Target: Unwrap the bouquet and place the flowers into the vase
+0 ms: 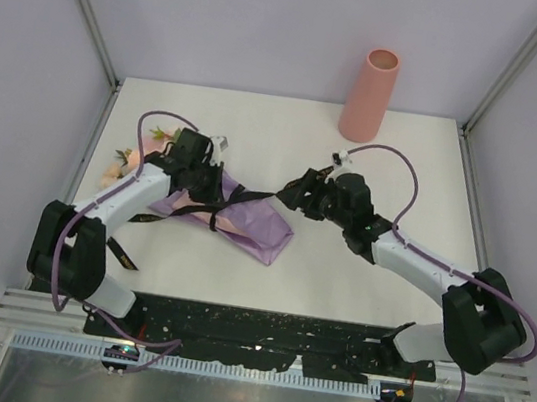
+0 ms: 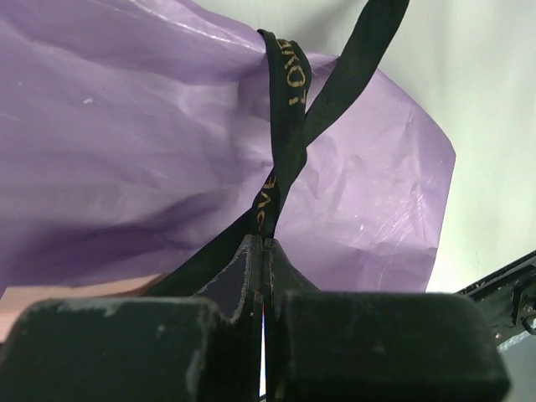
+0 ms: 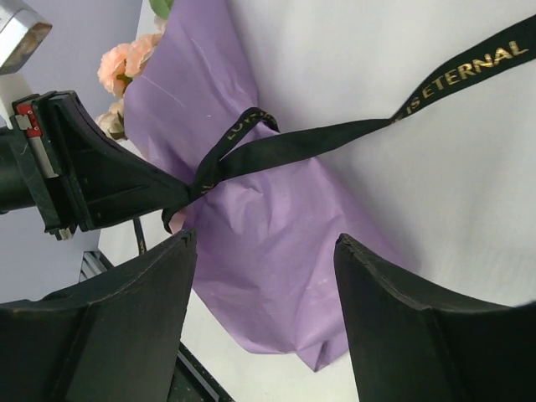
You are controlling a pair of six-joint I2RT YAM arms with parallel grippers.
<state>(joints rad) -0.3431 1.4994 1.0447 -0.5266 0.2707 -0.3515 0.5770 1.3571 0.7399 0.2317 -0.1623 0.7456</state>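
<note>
The bouquet (image 1: 245, 220) lies on its side left of the table's middle, its purple wrapping paper (image 2: 126, 142) pointing right. The flowers (image 1: 122, 169), pale pink and peach roses (image 3: 126, 63), stick out at its left end. A black gold-lettered ribbon (image 2: 285, 126) is knotted round the paper. My left gripper (image 2: 266, 244) is shut on that ribbon at the knot (image 1: 215, 193). One ribbon tail (image 3: 318, 142) stretches right towards my right gripper (image 1: 288, 192). The right gripper (image 3: 264, 251) stands open just above the paper, holding nothing. The salmon-pink vase (image 1: 369, 95) stands upright at the back right.
Loose ribbon ends trail on the table near the left arm (image 1: 124, 255). A black base plate (image 1: 260, 326) runs along the near edge. Metal frame posts (image 1: 100, 44) and white walls close in the sides and back.
</note>
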